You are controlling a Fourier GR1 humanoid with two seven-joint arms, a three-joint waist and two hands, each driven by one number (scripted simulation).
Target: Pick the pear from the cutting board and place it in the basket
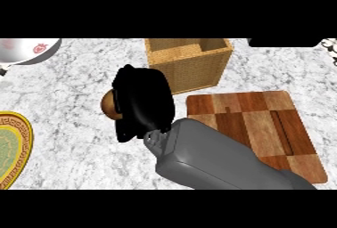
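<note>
My right hand hangs over the marble counter, left of the cutting board and just below-left of the basket. Its fingers are curled round the brown pear, of which only the left side shows past the hand. The basket is a square woven box, open at the top, and nothing shows inside it. No object lies on the checkered wooden board. The grey forearm crosses the board's lower left corner. My left hand is out of the picture.
A yellow-rimmed patterned plate lies at the left edge. At the top left corner stands a white bowl with a red mark. Bare marble counter spreads between them and the hand.
</note>
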